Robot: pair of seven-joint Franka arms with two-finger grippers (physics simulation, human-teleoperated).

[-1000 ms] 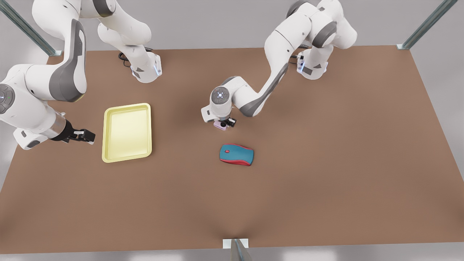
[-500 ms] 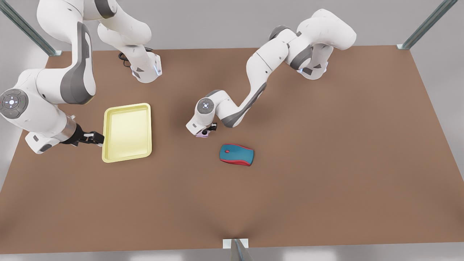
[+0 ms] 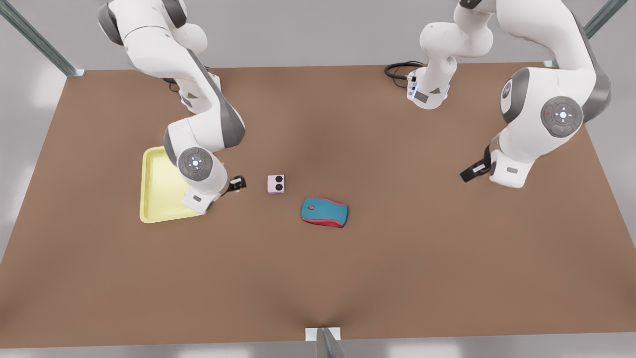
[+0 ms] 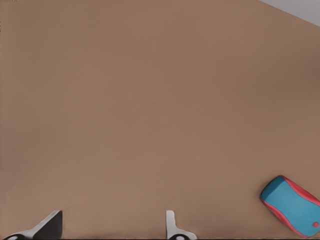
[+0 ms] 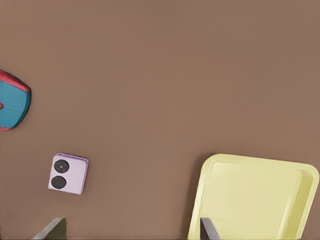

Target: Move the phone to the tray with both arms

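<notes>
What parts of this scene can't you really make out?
Tray: in the front view, the right arm covers one side.
Right hand: in the front view, too small to judge its fingers; the right wrist view's edge cuts them off.
Left hand: in the front view, a small dark shape.
Mouse: cut by both wrist views' edges.

A: Table (image 3: 397, 248) is reading as matt brown, smooth, no grain showing. Tray (image 3: 154, 199) on it is looking like pale yellow plastic with a soft sheen.

B: Phone (image 3: 276, 184) beside the tray is showing a matt lilac face with two glossy black circles. Mouse (image 3: 324, 212) past it is looking like smooth teal-and-red plastic. Arm shells (image 3: 546, 129) are reading as glossy white with grey covers.
</notes>
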